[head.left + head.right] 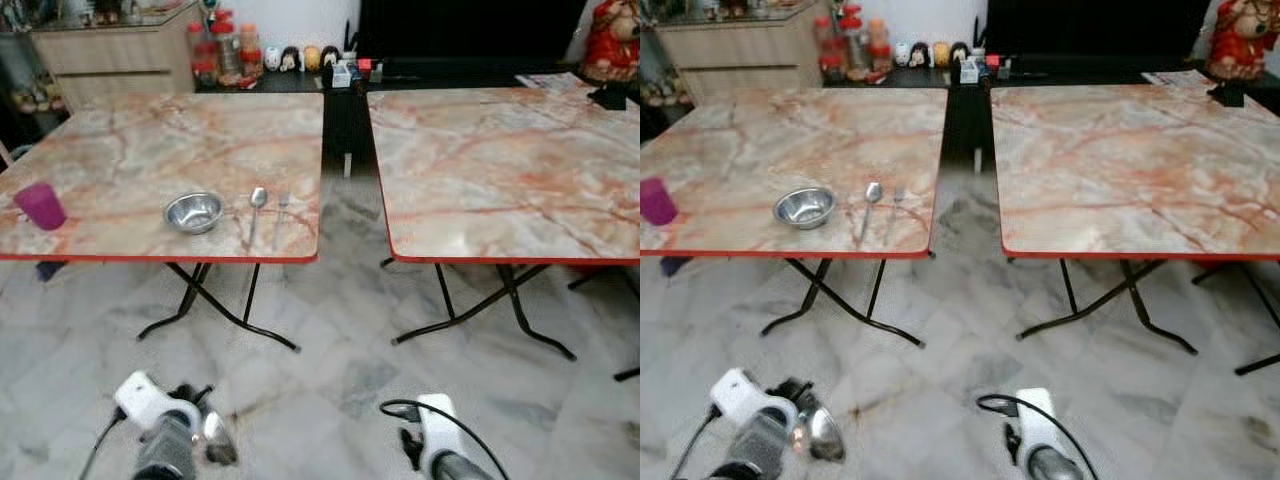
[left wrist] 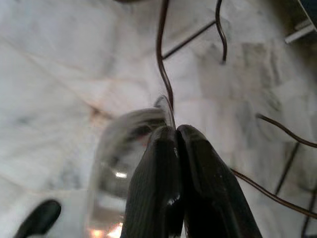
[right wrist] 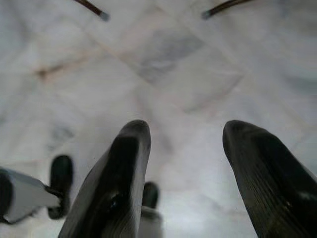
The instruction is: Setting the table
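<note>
Head views: the left gripper (image 1: 810, 425) hangs low over the marble floor (image 1: 330, 330), carrying a steel bowl (image 1: 823, 433). Left wrist view: both fingers (image 2: 163, 188) pinch its rim (bowl beside them). Right wrist view: the right gripper (image 3: 185, 163) gapes, holding nothing

We note a polished round steel bowl (image 1: 194, 211), glossy marble-patterned red-edged tabletops (image 1: 480, 170), a translucent purple plastic cup (image 1: 40, 205), and a second steel bowl.

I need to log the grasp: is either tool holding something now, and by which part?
The left tool is shut on the rim of a steel bowl, held low over the floor. The right tool is open and holds nothing.
</note>
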`<state>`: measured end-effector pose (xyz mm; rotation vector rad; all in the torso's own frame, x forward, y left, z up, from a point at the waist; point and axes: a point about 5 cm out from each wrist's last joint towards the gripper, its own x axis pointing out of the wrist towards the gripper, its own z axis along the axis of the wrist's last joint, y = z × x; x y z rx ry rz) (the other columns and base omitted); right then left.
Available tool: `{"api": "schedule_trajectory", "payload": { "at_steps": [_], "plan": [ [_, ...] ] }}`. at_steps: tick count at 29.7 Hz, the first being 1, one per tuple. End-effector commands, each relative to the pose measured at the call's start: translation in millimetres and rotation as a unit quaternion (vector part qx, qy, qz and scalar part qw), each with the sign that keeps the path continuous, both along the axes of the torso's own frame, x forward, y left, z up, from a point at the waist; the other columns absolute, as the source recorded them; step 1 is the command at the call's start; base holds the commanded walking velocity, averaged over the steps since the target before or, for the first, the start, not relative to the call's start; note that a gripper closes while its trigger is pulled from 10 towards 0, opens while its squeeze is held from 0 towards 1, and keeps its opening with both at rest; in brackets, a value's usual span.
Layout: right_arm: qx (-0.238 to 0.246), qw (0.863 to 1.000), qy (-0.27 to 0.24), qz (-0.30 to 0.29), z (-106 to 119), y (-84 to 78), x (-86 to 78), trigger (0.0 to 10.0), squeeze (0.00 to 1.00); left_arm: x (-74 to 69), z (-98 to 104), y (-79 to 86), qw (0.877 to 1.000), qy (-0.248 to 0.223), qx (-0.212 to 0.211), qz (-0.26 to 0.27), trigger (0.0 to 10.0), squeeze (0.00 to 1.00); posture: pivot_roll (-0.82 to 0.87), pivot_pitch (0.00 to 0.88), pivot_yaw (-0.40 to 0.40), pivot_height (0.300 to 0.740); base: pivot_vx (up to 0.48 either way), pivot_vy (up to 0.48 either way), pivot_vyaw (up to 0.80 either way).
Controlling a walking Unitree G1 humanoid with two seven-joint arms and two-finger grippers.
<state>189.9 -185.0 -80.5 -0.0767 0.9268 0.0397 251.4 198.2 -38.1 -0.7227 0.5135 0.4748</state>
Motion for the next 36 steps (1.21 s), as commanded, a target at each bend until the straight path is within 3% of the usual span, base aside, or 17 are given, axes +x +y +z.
{"api": "schedule_trajectory", "payload": {
  "at_steps": [1, 9, 24, 36],
  "plan": [
    [0.01, 1.0, -0.013, 0.024, 3.1, 15.7, 8.6, 10.0, 0.0, -3.7, -0.6, 12.6, 1.0, 0.01, 0.018, 0.004, 10.0, 0.0, 0.03, 0.0, -0.003, 0.732, 0.322, 0.0, 0.8],
    [0.023, 1.0, -0.014, 0.002, 3.3, 14.6, 8.9, 10.0, 0.0, -4.3, -1.2, 12.1, 1.0, 0.011, 0.018, 0.004, 10.0, 0.0, 0.03, 0.0, -0.005, 0.732, 0.314, 0.0, 0.2],
    [0.021, 1.0, -0.014, -0.003, 3.5, 12.6, 9.0, 10.0, 0.0, -6.9, -3.1, 12.7, 0.999, 0.025, 0.034, -0.004, 10.0, 0.0, 0.02, 0.0, 0.0, 0.732, 0.0, 0.0, 0.0],
    [0.012, 1.0, -0.007, 0.0, 0.8, 9.6, 3.3, 10.0, 0.0, -8.5, -4.0, 13.5, 0.998, 0.03, 0.046, -0.017, 10.0, 0.0, 0.01, 0.0, 0.008, 0.732, 0.0, -0.317, 0.0]
  ]
}}
